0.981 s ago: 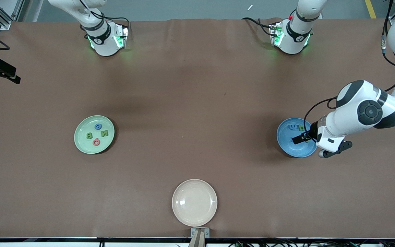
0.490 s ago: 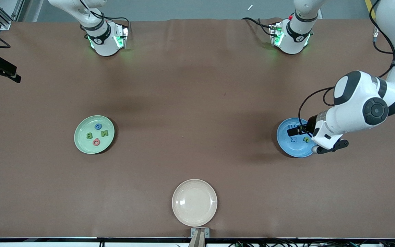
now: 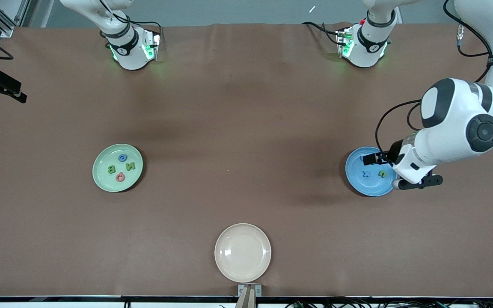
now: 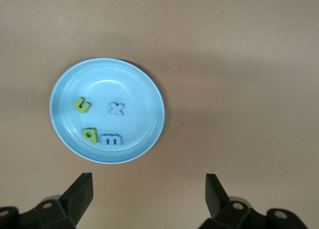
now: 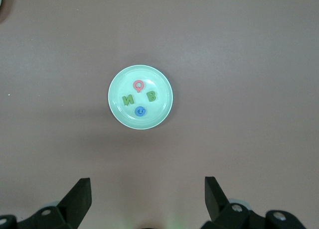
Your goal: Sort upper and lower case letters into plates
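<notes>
Eight small foam letters lie sorted in two plates on the brown surface (image 3: 246,128). The pale green plate (image 3: 101,177), toward the right arm's end, holds four: a blue round letter (image 3: 122,158), a green N (image 3: 130,166), a green B (image 3: 111,169) and a red round letter (image 3: 120,176), all well apart from the rim. The blue plate (image 3: 368,186), toward the left arm's end, holds the other four, shown whole in the left wrist view: a green hooked letter (image 4: 82,105), a blue x (image 4: 116,108), a green q-like letter (image 4: 90,135) and a blue m (image 4: 110,139), the last two just beside each other. A cream plate (image 3: 242,252) sits alone near the middle of the edge closest to the front camera.

The left gripper (image 3: 372,158) hangs over the blue plate's rim on the side toward the arm bases, its fingers (image 4: 79,194) spread wide and holding nothing. The right gripper (image 5: 147,201) waits high above the pale green plate; its arm shows only at its base and gripper in the front view, and its fingers (image 5: 79,195) are likewise parted and bare
</notes>
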You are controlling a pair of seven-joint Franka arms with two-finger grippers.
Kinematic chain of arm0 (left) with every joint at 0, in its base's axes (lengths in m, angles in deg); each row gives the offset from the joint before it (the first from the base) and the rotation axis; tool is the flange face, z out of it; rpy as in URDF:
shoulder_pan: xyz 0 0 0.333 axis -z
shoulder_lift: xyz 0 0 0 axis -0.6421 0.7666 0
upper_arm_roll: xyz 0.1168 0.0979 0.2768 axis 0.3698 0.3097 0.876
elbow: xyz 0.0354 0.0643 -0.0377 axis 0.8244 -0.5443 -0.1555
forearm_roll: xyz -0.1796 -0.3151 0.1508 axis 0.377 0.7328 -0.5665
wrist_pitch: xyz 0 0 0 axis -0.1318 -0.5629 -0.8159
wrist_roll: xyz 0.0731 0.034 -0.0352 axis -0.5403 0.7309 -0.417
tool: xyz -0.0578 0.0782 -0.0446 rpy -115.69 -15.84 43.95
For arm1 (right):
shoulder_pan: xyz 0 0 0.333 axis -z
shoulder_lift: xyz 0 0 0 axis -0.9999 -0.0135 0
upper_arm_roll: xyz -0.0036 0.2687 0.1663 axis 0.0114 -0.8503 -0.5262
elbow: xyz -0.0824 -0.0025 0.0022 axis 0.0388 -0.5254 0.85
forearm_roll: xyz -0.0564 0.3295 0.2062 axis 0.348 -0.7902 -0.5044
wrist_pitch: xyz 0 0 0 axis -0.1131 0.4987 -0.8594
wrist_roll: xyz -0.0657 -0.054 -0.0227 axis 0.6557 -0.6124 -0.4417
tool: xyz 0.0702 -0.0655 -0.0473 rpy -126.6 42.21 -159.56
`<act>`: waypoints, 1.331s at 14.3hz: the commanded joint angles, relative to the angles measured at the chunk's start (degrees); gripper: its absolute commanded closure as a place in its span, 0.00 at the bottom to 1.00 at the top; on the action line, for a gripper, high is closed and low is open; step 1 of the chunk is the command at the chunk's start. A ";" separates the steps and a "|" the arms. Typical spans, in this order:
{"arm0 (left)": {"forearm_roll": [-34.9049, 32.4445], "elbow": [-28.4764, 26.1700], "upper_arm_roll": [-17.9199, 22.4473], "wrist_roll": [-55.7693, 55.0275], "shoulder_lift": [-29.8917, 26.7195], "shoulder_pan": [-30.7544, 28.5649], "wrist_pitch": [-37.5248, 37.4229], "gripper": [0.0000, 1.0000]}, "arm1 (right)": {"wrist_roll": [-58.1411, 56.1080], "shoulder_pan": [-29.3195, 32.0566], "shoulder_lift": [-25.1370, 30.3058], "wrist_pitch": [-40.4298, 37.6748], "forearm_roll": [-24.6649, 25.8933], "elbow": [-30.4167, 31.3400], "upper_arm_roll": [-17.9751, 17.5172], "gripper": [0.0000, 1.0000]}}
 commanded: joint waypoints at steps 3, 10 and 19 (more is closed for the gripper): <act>6.46 2.28 29.18 7.32 -2.27 24.72 -2.20 0.01 | -0.36 0.75 2.10 0.69 -0.66 2.41 -0.35 0.00; 6.55 3.08 31.07 14.35 -11.22 20.56 -6.76 0.01 | -0.36 0.67 2.02 0.51 -0.57 3.11 -0.52 0.00; -1.79 2.38 27.56 15.50 -19.32 19.22 -8.62 0.01 | -0.27 0.58 1.93 1.39 -0.57 3.20 -0.61 0.00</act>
